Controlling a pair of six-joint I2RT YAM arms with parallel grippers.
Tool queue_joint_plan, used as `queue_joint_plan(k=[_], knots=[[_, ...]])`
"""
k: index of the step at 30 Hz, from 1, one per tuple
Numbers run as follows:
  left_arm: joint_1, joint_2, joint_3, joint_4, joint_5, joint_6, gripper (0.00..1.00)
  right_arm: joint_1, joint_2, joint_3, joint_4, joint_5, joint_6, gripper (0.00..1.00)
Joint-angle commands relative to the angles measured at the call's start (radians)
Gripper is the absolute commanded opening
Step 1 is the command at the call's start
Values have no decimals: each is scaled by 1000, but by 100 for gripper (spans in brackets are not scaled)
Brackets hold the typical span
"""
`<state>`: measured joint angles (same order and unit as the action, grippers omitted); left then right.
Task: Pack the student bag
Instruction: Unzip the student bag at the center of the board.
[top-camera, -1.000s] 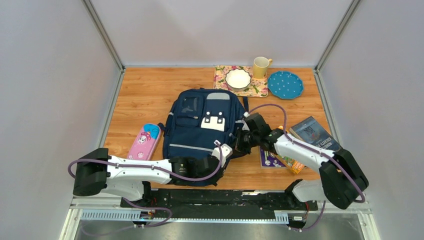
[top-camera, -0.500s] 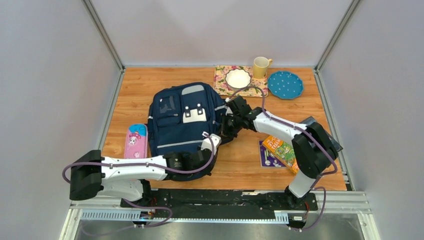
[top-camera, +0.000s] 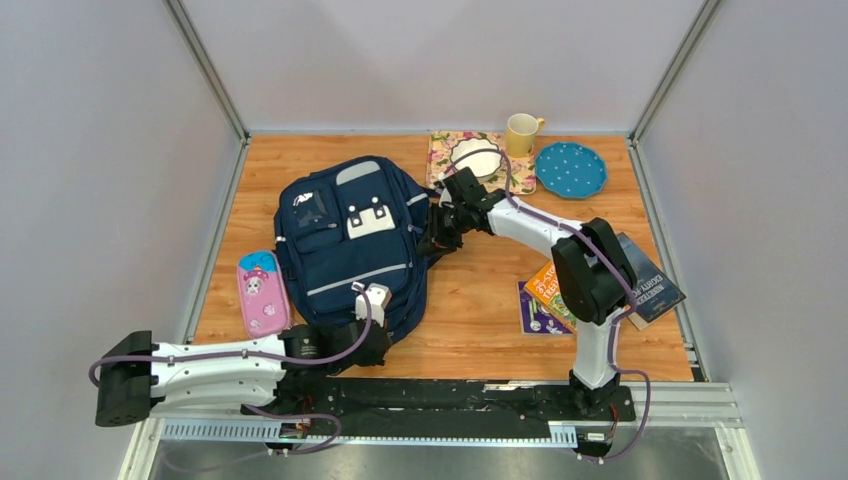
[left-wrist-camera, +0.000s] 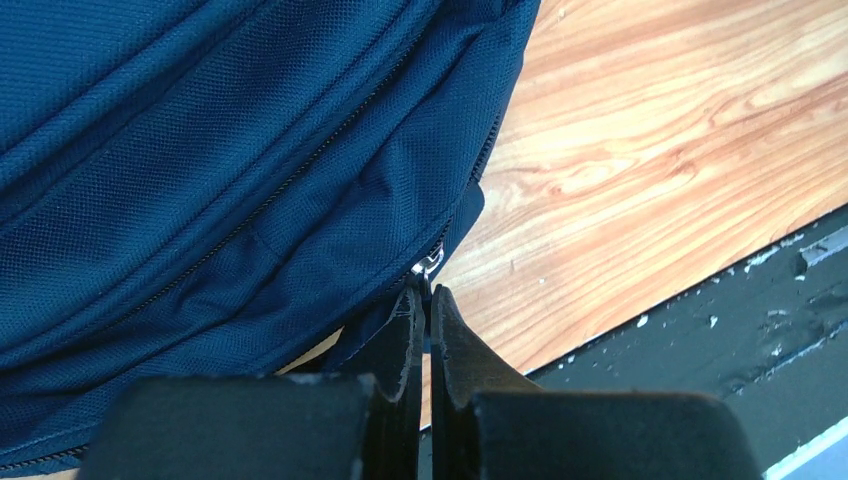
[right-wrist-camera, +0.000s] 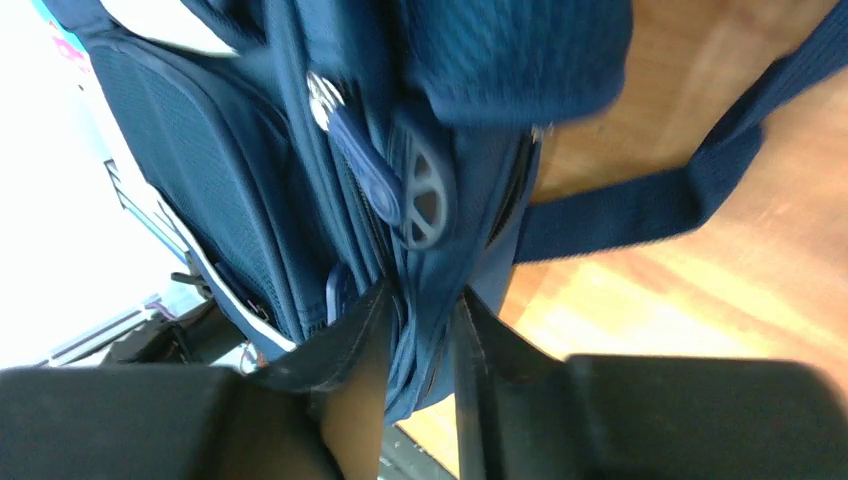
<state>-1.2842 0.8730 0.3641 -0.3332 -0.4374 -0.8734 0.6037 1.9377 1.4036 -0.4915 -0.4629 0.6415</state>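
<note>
The navy blue student bag (top-camera: 340, 245) lies front-up on the wooden table, left of centre and slightly tilted. My left gripper (top-camera: 372, 303) is at the bag's near right corner. In the left wrist view it (left-wrist-camera: 425, 297) is shut on a small metal zipper pull (left-wrist-camera: 428, 266) at the seam of the bag (left-wrist-camera: 220, 170). My right gripper (top-camera: 440, 228) is at the bag's far right side. In the right wrist view it (right-wrist-camera: 420, 315) is slightly open around a fold of the bag's fabric (right-wrist-camera: 440, 250), next to a blue zipper tab (right-wrist-camera: 365, 170) and a strap (right-wrist-camera: 640, 205).
A pink pencil case (top-camera: 258, 292) lies against the bag's left side. Books (top-camera: 555, 295) and a dark book (top-camera: 648, 283) lie at the right. A bowl (top-camera: 476, 155) on a floral mat, a yellow mug (top-camera: 521, 133) and a blue plate (top-camera: 571, 169) stand at the back.
Both grippers have moved the bag left and away from the arms, turning it slightly counterclockwise. The pencil case was pushed left. The right arm has stretched out towards the back.
</note>
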Motion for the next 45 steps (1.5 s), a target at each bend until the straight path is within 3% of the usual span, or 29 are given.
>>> queue_joint_plan(k=[1,2,5,10,14,20,22,23,25,26,29,38,45], knots=[[-23,-26,-8,-86,49,2,0,-44,-44,23,143,30,-59,43],[-23,1,30,-76,42,32,0,-48,-65,0,139,44,-57,58],[-23,90,119,-63,16,86,0,-71,-176,-103,114,131,-39,69],[-21,187,217,-6,22,155,0,-76,-387,-384,206,90,93,70],[-18,228,268,34,58,211,0,33,-479,-550,369,44,260,70],[-17,279,311,39,104,244,0,119,-445,-549,427,79,351,68],[-18,277,308,56,104,244,0,125,-407,-529,427,81,351,64],[-17,277,308,57,104,244,0,126,-398,-532,429,81,356,50],[-17,273,308,51,101,246,0,125,-402,-546,450,93,360,34],[-17,270,308,28,97,240,0,125,-408,-551,447,105,357,20],[-17,255,286,-27,69,222,0,110,-416,-517,363,176,295,0],[-17,120,102,-300,16,-4,0,-56,-393,-427,307,110,185,0],[-3,-28,61,-447,-112,-90,0,-73,-391,-362,245,57,106,0]])
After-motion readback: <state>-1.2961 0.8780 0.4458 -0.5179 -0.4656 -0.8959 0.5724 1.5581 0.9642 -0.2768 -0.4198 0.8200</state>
